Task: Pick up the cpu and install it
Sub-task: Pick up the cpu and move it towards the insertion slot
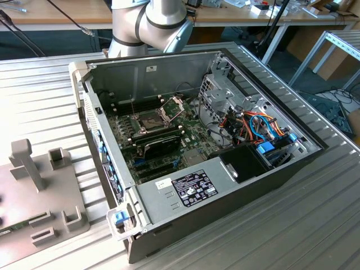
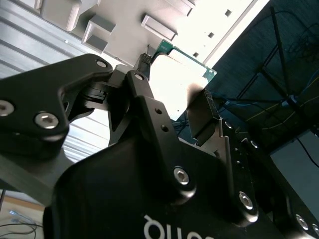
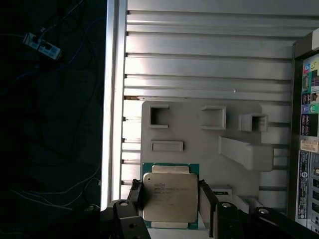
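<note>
Gripper [image 3: 172, 198] clamps flat sq. silver-grey cpu [image 3: 170, 191].

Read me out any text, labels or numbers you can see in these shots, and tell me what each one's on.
None reads clearly.
cpu lid: engraved lines, too small.
Black label on the power supply: too small.
White sticker on the case wall: too small.
Coloured port labels: blurred.
White lettering on the claw holding the cpu: cut off.
</note>
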